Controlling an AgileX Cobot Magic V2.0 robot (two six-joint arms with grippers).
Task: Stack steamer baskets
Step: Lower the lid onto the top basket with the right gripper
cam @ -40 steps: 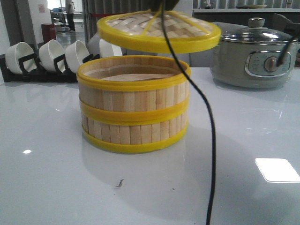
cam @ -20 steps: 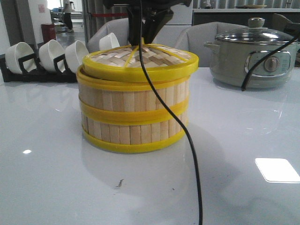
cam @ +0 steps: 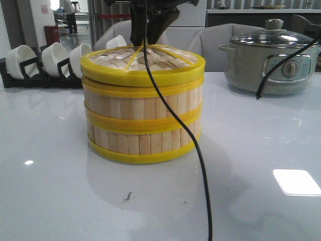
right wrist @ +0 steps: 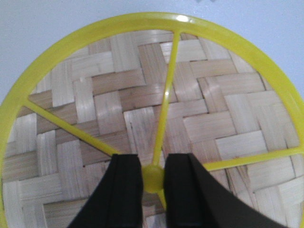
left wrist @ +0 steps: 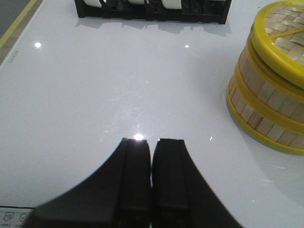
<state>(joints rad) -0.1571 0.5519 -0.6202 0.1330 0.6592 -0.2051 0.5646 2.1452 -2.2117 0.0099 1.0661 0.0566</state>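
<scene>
Your right gripper [right wrist: 153, 179] sits straight above the lid [cam: 143, 61], fingers pinching its centre hub; lid rests on the steamer baskets [cam: 143, 118], mid-table. Lift straight up to clear. Left gripper [left wrist: 152, 156] pressed together, well off to the side.

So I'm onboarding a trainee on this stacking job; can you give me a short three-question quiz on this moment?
1. True or false: the lid sits on the stacked steamer baskets.
2. What does the right hand grip? A) lid's centre knob B) basket rim C) cable
3. Fill in: the left hand hangs over bare table, its fingers ____.

Key: 1 true; 2 A; 3 closed, holding nothing.
</scene>
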